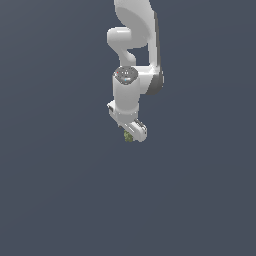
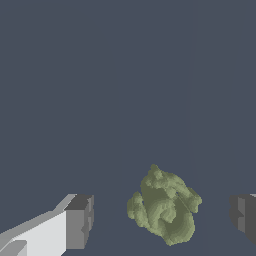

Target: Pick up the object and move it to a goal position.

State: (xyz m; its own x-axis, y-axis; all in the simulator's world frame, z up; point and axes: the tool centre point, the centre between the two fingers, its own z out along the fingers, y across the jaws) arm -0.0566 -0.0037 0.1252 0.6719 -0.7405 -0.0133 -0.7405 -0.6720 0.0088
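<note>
The object (image 2: 164,206) is a small lumpy olive-green clump with a bumpy surface, lying on the plain dark floor. In the wrist view it sits between my two grey fingertips (image 2: 80,221), with a gap on each side. My gripper (image 2: 161,218) is open around it and touches it on neither side. In the exterior view the white arm hangs straight down over the object (image 1: 128,136), and only a green sliver shows under the hand. The gripper (image 1: 131,136) itself is plainly visible there below the wrist.
The dark grey-blue floor (image 1: 60,190) spreads all around with no other object in sight. No goal marker shows in either view.
</note>
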